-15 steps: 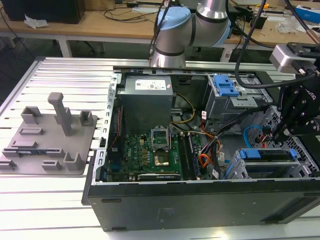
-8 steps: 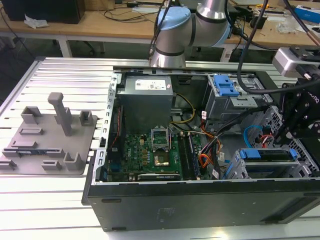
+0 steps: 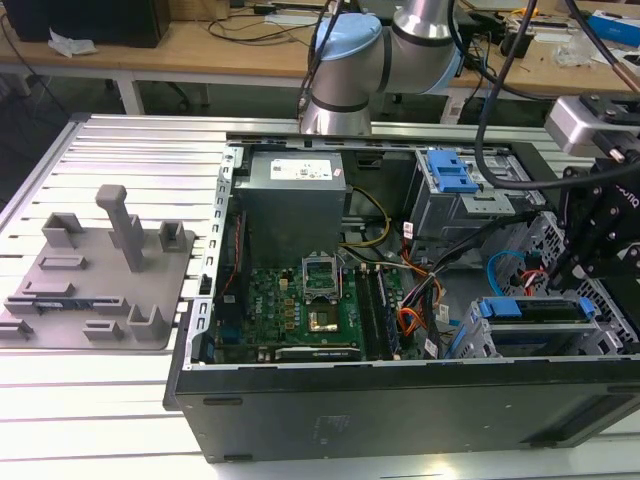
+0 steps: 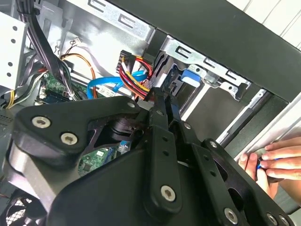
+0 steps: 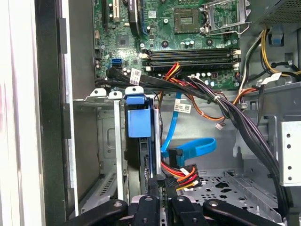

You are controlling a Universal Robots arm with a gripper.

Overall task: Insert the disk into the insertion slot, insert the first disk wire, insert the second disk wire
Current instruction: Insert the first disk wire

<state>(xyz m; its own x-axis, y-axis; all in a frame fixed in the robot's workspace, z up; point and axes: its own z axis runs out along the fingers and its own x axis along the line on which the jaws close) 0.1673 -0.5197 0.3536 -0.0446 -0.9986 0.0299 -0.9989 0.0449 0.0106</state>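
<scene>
1. PSU sticker (image 3: 299,172), ext. view: white, print too small to read
2. Cable tags (image 5: 135,76), first wrist view: white, chars illegible
3. Blue-cable tag (image 5: 181,107): likewise illegible

The disk (image 5: 138,118) shows bright blue, the insertion slot (image 5: 106,139) grey, the motherboard (image 5: 188,44) green.

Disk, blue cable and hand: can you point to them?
Disk (image 5: 138,120): first wrist view, its blue tab.
Blue cable (image 5: 197,148): first wrist view, middle of its loop.
Hand (image 4: 275,165): second wrist view, middle of the hand.
</scene>
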